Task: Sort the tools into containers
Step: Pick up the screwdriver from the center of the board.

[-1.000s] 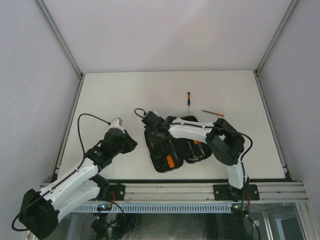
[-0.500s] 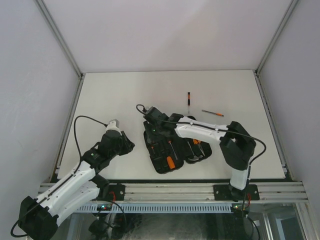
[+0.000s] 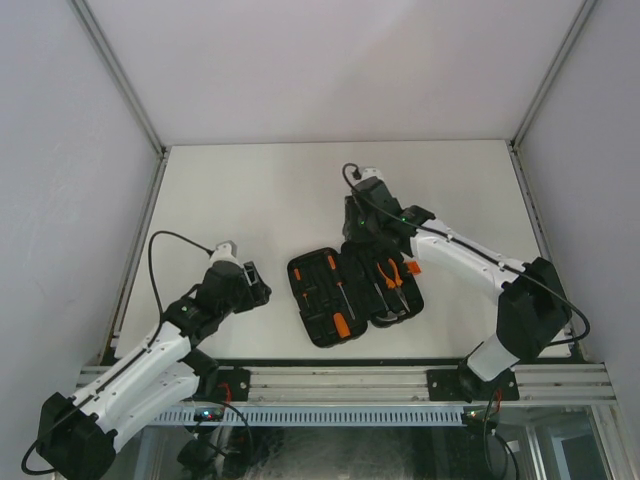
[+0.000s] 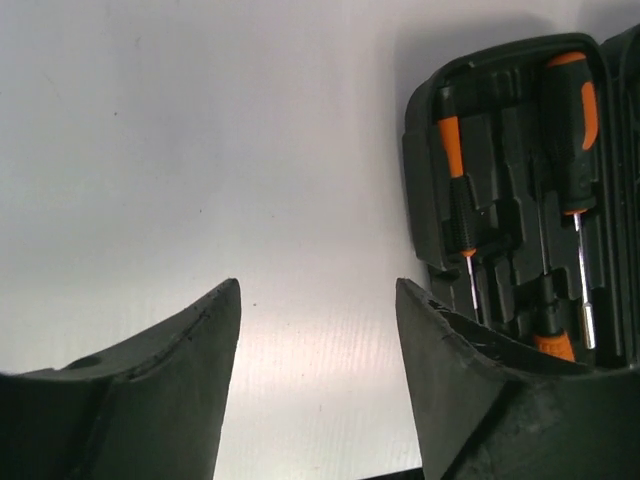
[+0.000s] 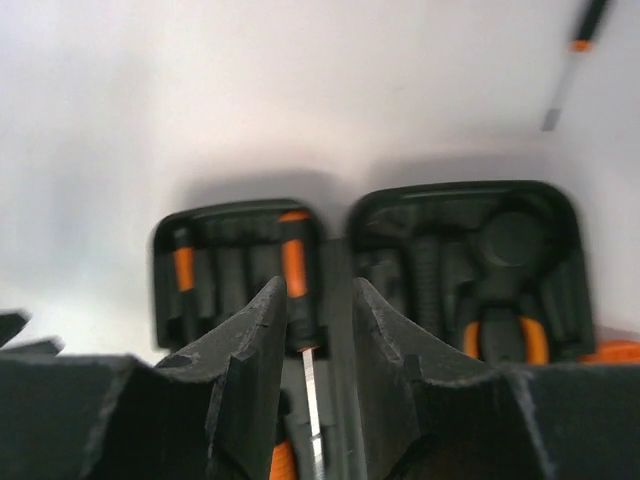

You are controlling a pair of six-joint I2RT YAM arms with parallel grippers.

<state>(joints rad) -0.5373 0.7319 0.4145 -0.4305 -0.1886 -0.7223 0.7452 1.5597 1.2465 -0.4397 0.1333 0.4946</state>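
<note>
Right end effector [image 5: 315,292], spread and empty, has swung to the case's [image 3: 316,332] 12 o'clock, so we expect the loose screwdriver [image 5: 575,45] next.

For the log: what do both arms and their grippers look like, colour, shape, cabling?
The left arm and right arm have white link shells with black joints. A thin black cable loops beside the left one. The left gripper and right gripper have matte black, wedge-shaped fingers tapering to the tips.
</note>
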